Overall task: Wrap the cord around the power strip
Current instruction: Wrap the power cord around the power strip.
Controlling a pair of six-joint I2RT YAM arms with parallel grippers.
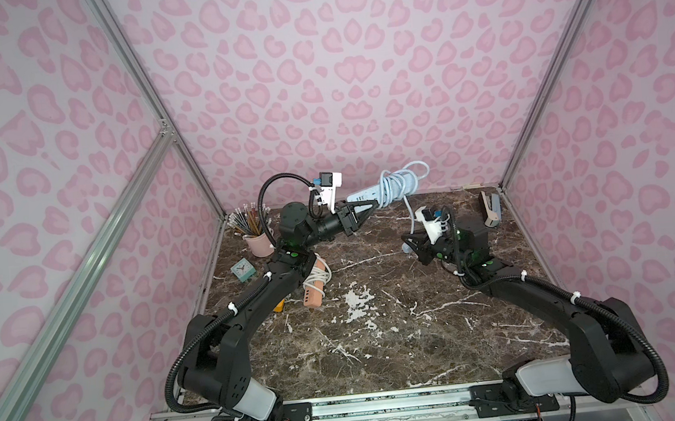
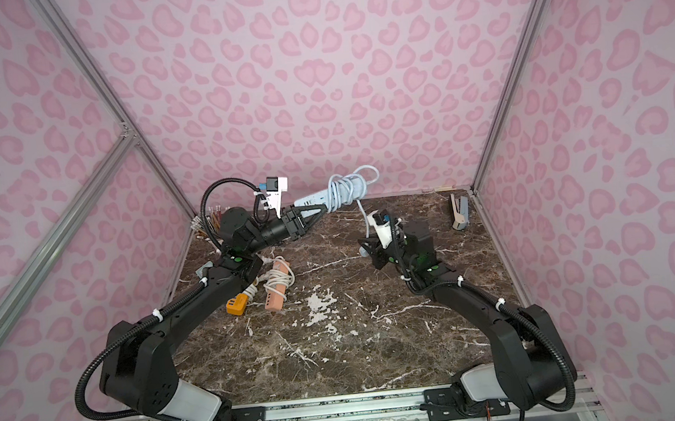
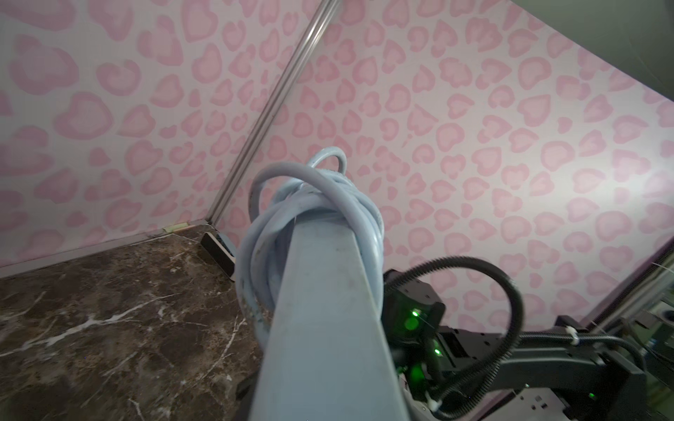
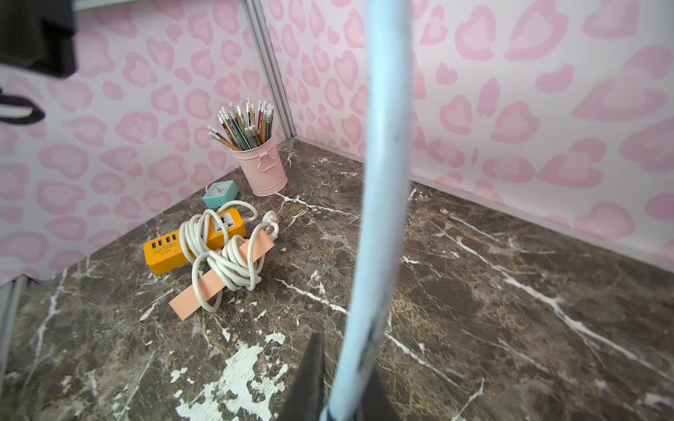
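Observation:
A light blue power strip (image 1: 361,195) (image 2: 310,199) hangs in the air near the back wall, with my left gripper (image 1: 375,206) (image 2: 323,212) shut on it. The cord (image 1: 398,185) (image 2: 344,190) lies in several loose loops around the strip's far half. In the left wrist view the strip (image 3: 328,310) runs away from the camera with the cord loops (image 3: 310,204) round it. The jaws are hidden there. One free length of cord drops to my right gripper (image 1: 408,247) (image 2: 364,251) well above the table. In the right wrist view the right gripper (image 4: 343,401) is shut on the cord (image 4: 383,182).
A pink cup of pencils (image 1: 257,241) (image 4: 260,171) and a teal clock (image 1: 243,268) stand at the back left. An orange strip (image 2: 237,303) (image 4: 193,240) and a pink strip (image 1: 315,284) (image 4: 222,277), both wrapped in white cord, lie under the left arm. A stapler (image 1: 490,208) sits at the back right.

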